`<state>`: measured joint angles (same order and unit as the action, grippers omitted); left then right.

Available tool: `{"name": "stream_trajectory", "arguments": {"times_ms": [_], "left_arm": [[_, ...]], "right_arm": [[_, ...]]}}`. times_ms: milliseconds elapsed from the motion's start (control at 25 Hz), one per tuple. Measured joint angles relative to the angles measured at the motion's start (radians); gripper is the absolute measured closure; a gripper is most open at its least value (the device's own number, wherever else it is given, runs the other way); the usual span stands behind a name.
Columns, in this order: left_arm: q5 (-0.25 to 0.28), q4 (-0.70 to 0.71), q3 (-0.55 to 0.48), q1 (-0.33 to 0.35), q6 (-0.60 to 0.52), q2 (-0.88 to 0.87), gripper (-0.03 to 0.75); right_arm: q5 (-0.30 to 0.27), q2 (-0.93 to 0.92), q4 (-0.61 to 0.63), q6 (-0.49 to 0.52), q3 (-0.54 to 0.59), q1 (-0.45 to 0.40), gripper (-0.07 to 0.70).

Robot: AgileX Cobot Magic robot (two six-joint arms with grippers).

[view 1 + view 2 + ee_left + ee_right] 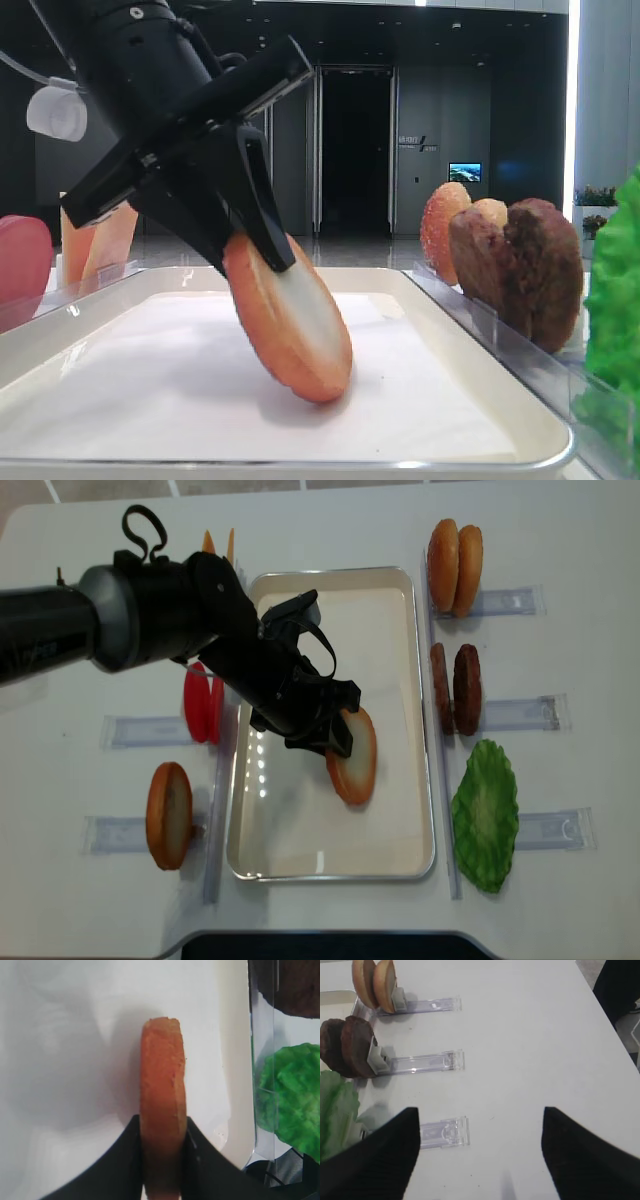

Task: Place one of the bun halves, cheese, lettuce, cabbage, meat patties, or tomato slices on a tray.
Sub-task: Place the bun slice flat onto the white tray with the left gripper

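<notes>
My left gripper (335,735) is shut on a bun half (355,765), a thick disc with a golden-brown rim and a pale face. The bun half (300,330) tilts over the middle of the cream-white tray (390,640), its lower edge down at the white liner. In the left wrist view both fingers press the bun half (162,1075) edge-on. My right gripper (480,1155) hangs open over bare table, holding nothing. Meat patties (455,690), lettuce (485,815), tomato slices (200,702) and cheese (215,545) stand beside the tray. I cannot pick out any cabbage.
Two more bun halves (453,555) stand at the far right and one (168,815) at the near left. Clear plastic holders (442,1132) lie on the white table along both sides of the tray. The tray's raised rim (450,330) runs close to the patties (530,270).
</notes>
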<state>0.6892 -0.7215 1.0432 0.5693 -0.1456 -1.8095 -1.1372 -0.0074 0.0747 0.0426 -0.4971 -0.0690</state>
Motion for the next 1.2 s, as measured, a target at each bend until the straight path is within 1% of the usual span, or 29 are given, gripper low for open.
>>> {"name": "stream_trajectory", "arguments": {"times_ms": [120, 240, 360, 480, 600, 760, 1000, 1200], "left_arm": [[0.0, 0.0, 0.0, 0.0, 0.0, 0.0, 0.573], [0.002, -0.001, 0.0, 0.0, 0.0, 0.0, 0.533], [0.005, 0.0, 0.0, 0.0, 0.0, -0.004, 0.435], [0.007, 0.002, 0.0, 0.0, 0.0, -0.004, 0.312], [0.011, 0.015, 0.0, 0.001, 0.001, -0.004, 0.232], [0.032, 0.044, 0.0, 0.002, 0.024, 0.004, 0.202], [0.066, 0.142, 0.0, 0.002, 0.1, 0.038, 0.194], [0.082, 0.198, 0.0, 0.002, 0.146, 0.066, 0.19]], "right_arm": [[0.0, 0.0, 0.0, 0.0, 0.0, 0.0, 0.118], [0.0, 0.0, 0.0, 0.0, 0.0, 0.0, 0.118], [0.0, 0.0, 0.0, 0.0, 0.0, 0.0, 0.118], [0.0, 0.0, 0.0, 0.0, 0.0, 0.0, 0.118], [0.0, 0.0, 0.0, 0.0, 0.0, 0.0, 0.118], [0.0, 0.0, 0.0, 0.0, 0.0, 0.0, 0.118], [0.0, 0.0, 0.0, 0.0, 0.0, 0.0, 0.118], [0.0, 0.0, 0.0, 0.0, 0.0, 0.0, 0.118]]}}
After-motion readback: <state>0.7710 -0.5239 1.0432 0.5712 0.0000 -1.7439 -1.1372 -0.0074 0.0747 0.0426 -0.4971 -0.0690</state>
